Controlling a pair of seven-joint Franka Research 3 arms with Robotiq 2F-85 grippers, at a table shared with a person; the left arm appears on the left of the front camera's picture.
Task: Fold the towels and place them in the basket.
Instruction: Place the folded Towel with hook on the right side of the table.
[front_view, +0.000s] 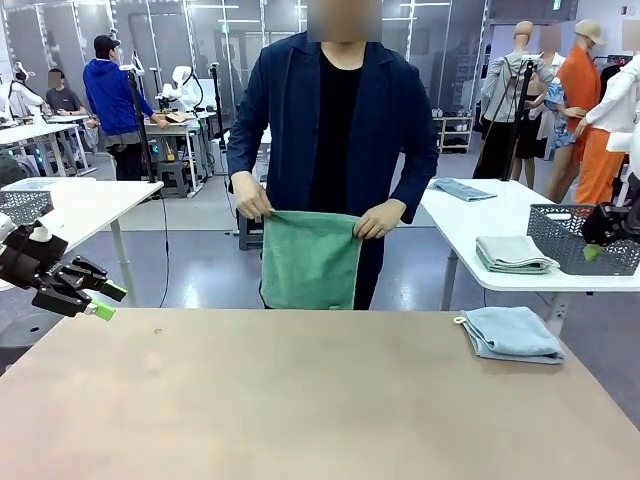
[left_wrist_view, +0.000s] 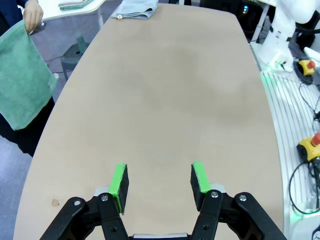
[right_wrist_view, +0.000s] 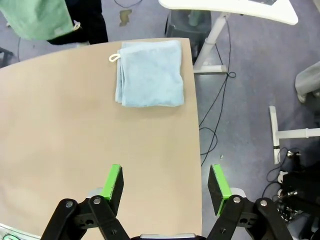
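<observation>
Both end effectors idle, nothing gripped. Left end effector (left_wrist_view: 160, 181): fingers apart, empty, raised over the bare tan surface (left_wrist_view: 165, 100). Right end effector (right_wrist_view: 166, 182): fingers wide apart, empty, near the surface's right edge, looking at the blue towel (right_wrist_view: 150, 72).

Task items:
- blue towel: folded into a flat square stack, on the far right corner of the surface, corner loop (right_wrist_view: 114, 56) sticking out toward the person.
- green towel (front_view: 310, 260): off the surface, hanging limp from the person's hands (front_view: 250, 200) by its top edge, past the far edge.
- dark lattice basket (front_view: 570, 235): on the white side table to the right, not on our surface.

Risks, my read:
- blue towel sits close to the edge; a sideways nudge on approach likely slides it off.
- soft terry, several loose layers. A shallow pinch probably grabs only the top ply and the fold opens on lift.
- the loop could snag a finger.
- green towel is limp and unsupported. A handover grab is hard to place, and the person's fingers are right at the hem.
- basket reach looks marginal.
</observation>
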